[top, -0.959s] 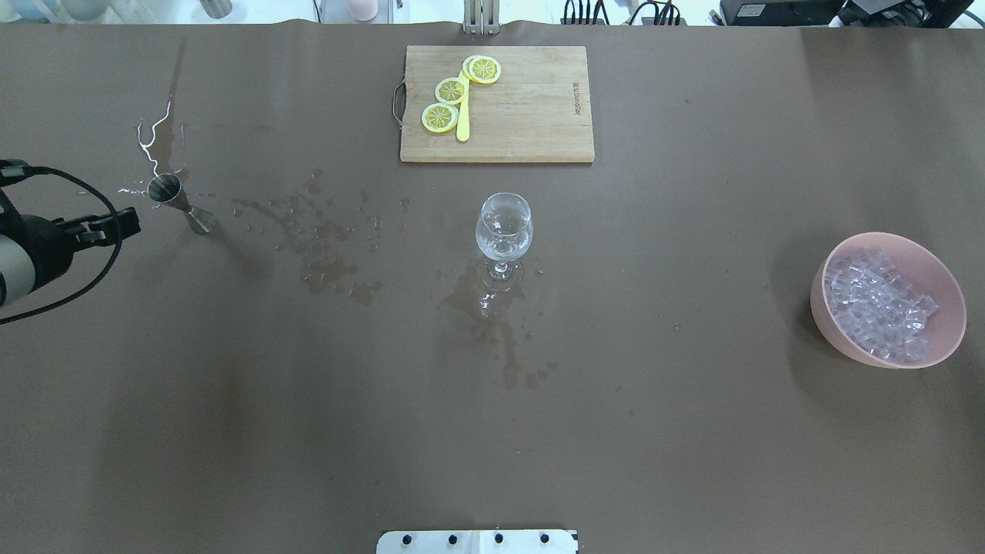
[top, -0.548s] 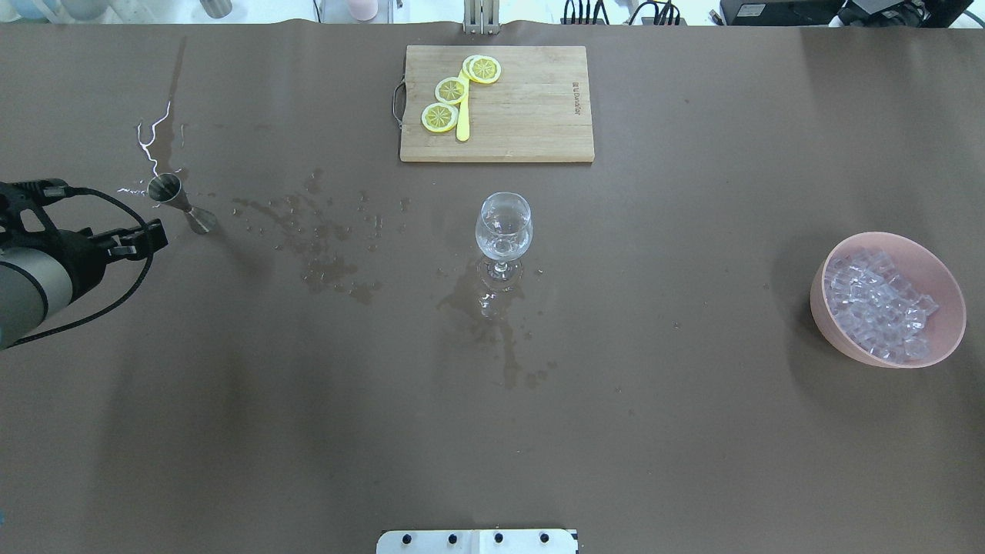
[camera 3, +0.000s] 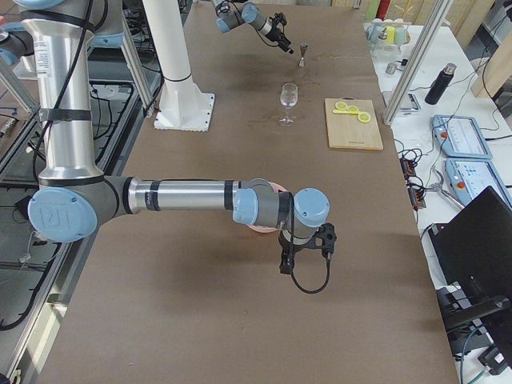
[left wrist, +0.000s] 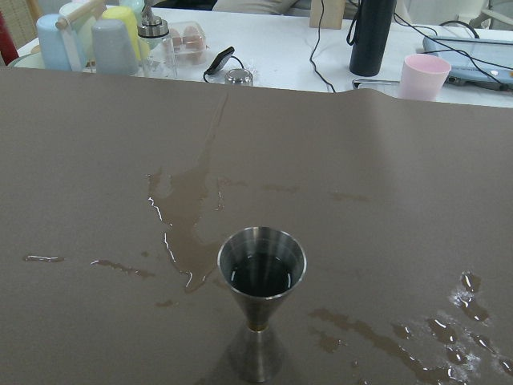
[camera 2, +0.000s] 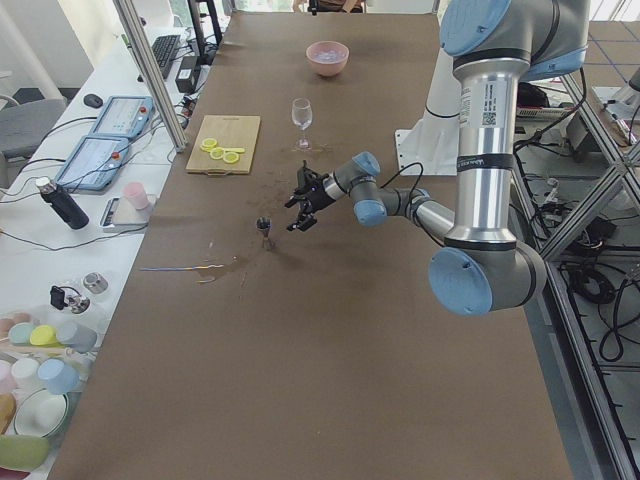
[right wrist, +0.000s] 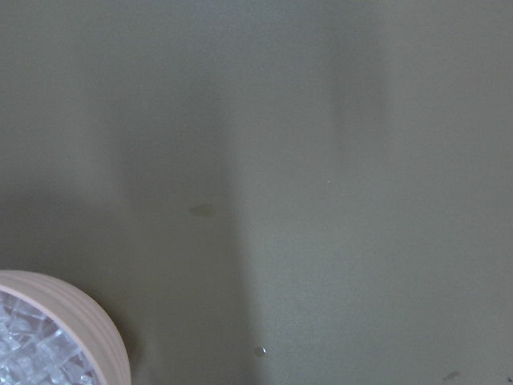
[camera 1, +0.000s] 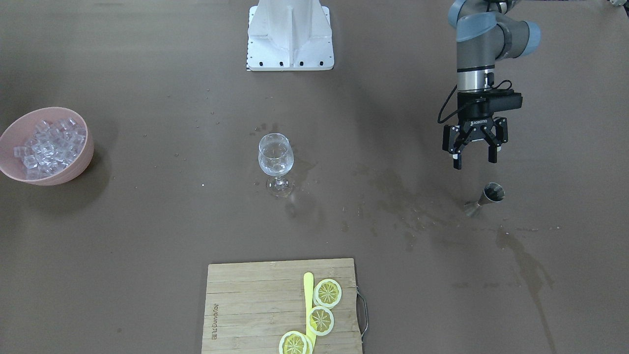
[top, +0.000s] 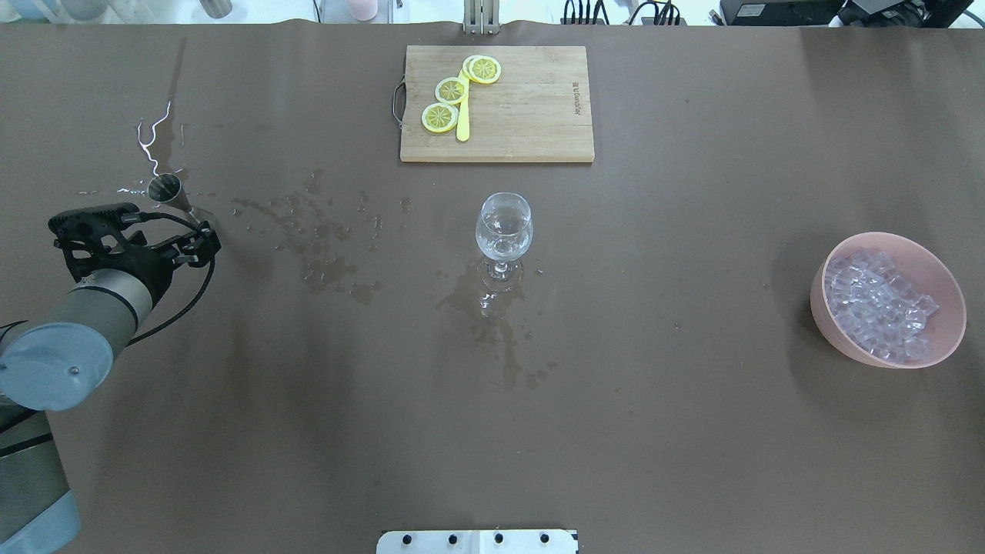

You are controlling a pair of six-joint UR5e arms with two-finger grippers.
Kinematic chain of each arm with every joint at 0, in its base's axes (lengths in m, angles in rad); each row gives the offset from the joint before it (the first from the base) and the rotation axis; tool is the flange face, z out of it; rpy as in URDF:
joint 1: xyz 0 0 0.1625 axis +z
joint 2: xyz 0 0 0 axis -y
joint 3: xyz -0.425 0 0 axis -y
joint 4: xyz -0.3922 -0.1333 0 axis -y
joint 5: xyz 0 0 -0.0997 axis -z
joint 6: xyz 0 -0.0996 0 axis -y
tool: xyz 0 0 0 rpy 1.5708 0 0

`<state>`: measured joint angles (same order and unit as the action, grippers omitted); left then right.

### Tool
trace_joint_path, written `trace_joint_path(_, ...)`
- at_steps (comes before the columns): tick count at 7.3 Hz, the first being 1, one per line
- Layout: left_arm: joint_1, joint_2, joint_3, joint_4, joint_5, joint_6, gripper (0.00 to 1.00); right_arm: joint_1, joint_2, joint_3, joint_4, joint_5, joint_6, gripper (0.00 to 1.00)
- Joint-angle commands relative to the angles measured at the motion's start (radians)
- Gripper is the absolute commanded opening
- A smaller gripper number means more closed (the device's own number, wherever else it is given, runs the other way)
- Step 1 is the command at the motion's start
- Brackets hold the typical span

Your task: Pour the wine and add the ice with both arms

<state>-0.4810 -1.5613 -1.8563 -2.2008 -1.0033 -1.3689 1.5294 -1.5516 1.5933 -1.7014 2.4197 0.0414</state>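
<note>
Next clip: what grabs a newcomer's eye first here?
The left gripper, fingers spread, hangs just short of a small steel jigger holding liquid, amid dark spill stains. A stemmed wine glass stands mid-table; a pink bowl of ice sits on the robot's right.

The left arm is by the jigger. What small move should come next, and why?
Probably ease the left gripper down and forward until its open jaws straddle the waist of the jigger, then close. The jigger stands upright with liquid inside and is not yet between the jaws.
</note>
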Motion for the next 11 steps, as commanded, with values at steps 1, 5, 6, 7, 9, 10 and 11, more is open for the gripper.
trace_joint_path(1,0.002,-0.008,0.038,0.000,0.107,-0.004,0.97,0.000,0.005,-0.001,0.000,-0.001,0.000,1.00)
trace_joint_path(5,0.024,-0.089,0.172,-0.010,0.216,-0.117,0.97,0.000,0.004,-0.001,0.002,0.001,0.000,1.00)
trace_joint_path(6,0.024,-0.109,0.196,-0.010,0.216,-0.119,0.97,0.000,0.004,-0.001,0.000,0.001,0.000,1.00)
trace_joint_path(7,0.024,-0.127,0.216,-0.010,0.239,-0.119,0.97,0.000,0.004,-0.001,0.000,-0.001,0.000,1.00)
trace_joint_path(9,0.024,-0.161,0.278,-0.011,0.294,-0.121,0.97,0.000,0.004,-0.003,0.000,-0.001,0.000,1.00)
trace_joint_path(10,0.024,-0.163,0.291,-0.013,0.299,-0.121,0.97,0.000,0.004,-0.003,0.000,-0.001,0.000,1.00)
trace_joint_path(11,0.024,-0.163,0.308,-0.013,0.308,-0.121,0.97,0.000,0.005,-0.003,0.000,0.001,0.000,1.00)
